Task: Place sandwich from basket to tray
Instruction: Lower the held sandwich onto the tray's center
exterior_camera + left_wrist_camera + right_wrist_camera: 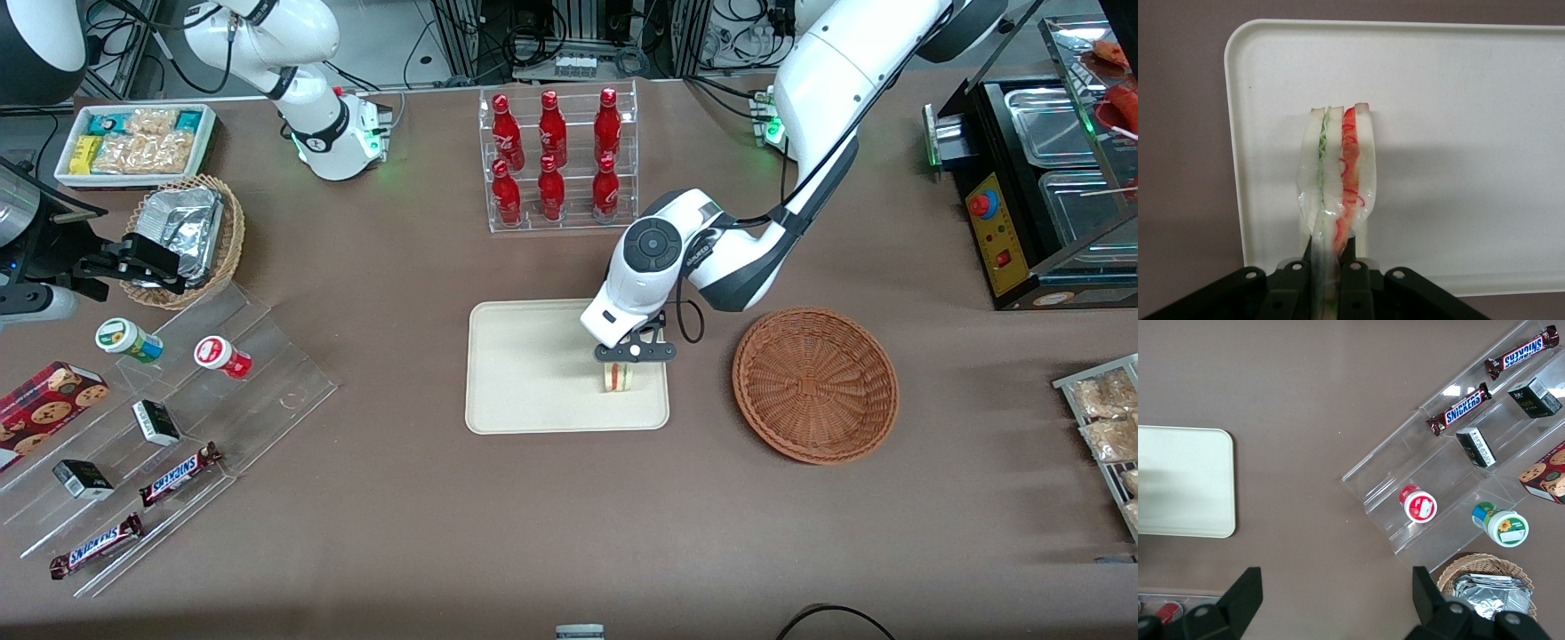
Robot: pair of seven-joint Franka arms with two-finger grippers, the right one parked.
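The sandwich (620, 377), a wrapped wedge of white bread with green and red filling, stands on its edge over the cream tray (524, 373), near the tray's end closest to the basket. My left gripper (634, 357) is shut on the sandwich from above. In the left wrist view the sandwich (1338, 167) sits pinched between the two black fingers (1353, 267), above the tray (1458, 133). I cannot tell if it touches the tray. The round reddish-brown wicker basket (815, 384) lies empty beside the tray, toward the working arm's end.
A clear rack of red bottles (556, 160) stands farther from the front camera than the tray. A clear stepped display (178, 427) with snack bars and cups, and a tan basket of foil packets (185, 238), lie toward the parked arm's end. A black appliance (1040, 187) stands at the working arm's end.
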